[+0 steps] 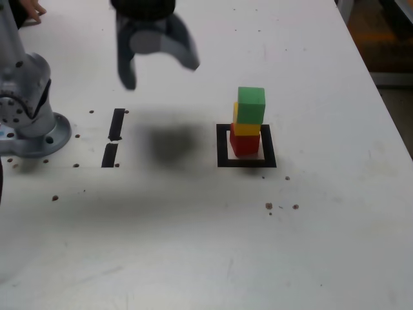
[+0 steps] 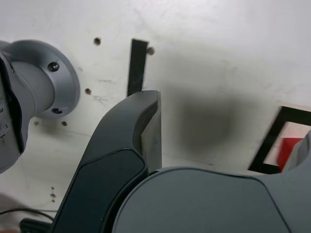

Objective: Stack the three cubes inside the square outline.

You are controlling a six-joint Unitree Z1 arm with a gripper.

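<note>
Exterior view, centre right of frame: the three cubes stand as one column inside the square outline (image 1: 246, 146). The red cube (image 1: 244, 143) sits on the white centre of the outline, the yellow cube (image 1: 246, 128) rests on it, and the green cube (image 1: 251, 105) is on top. The green cube is offset slightly toward the frame's right against the yellow one below, so the column is not perfectly flush, but it stands upright and no cube touches the table outside the tape.

The gripper (image 1: 161, 72) hangs in the upper left-centre of that frame, well apart from the stack and clear of the table (image 1: 206, 258), casting a dark shadow between the outline and the two short black tape strips (image 1: 113, 137) at mid left. Its jaws are spread wide with nothing between them. The arm's grey base (image 1: 29, 126) occupies the far left edge. A person's hand (image 1: 30, 9) is partly visible at the top left corner.

The wrist view confirms an empty jaw gap; one dark finger (image 2: 124, 160) fills the lower centre, and a corner of the outline with a patch of red shows at the right edge.

Assessment: stacking appears complete, all three cubes placed within the outline. Nothing evident remains beyond keeping the arm clear of the stack.
</note>
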